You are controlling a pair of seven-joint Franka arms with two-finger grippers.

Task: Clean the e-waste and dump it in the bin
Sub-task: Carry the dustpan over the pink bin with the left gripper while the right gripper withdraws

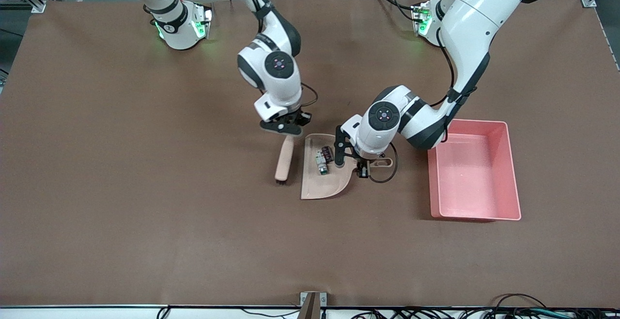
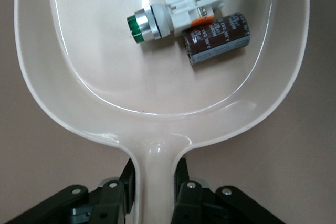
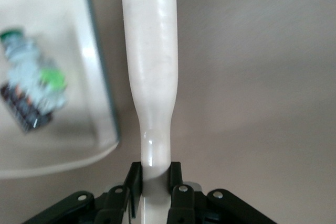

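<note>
The e-waste lies in the beige dustpan (image 1: 319, 186): a white part with a green end (image 1: 321, 165) and a dark cylinder (image 1: 326, 153), touching each other. The left wrist view shows the white part (image 2: 181, 6) and the cylinder (image 2: 218, 38) on the pan floor (image 2: 131, 77). My left gripper (image 1: 361, 167) is shut on the dustpan's handle (image 2: 155, 182). My right gripper (image 1: 286, 132) is shut on a beige brush (image 1: 285, 159), beside the pan's open edge toward the right arm's end. The right wrist view shows the brush handle (image 3: 149, 51) in my right gripper (image 3: 155, 174). The pink bin (image 1: 511, 164) stands empty toward the left arm's end.
A brown mat (image 1: 145, 188) covers the table. The dustpan is held above it between the brush and the bin. A black cable (image 1: 385, 176) loops from the left wrist over the dustpan handle. Both arm bases stand at the table's edge farthest from the front camera.
</note>
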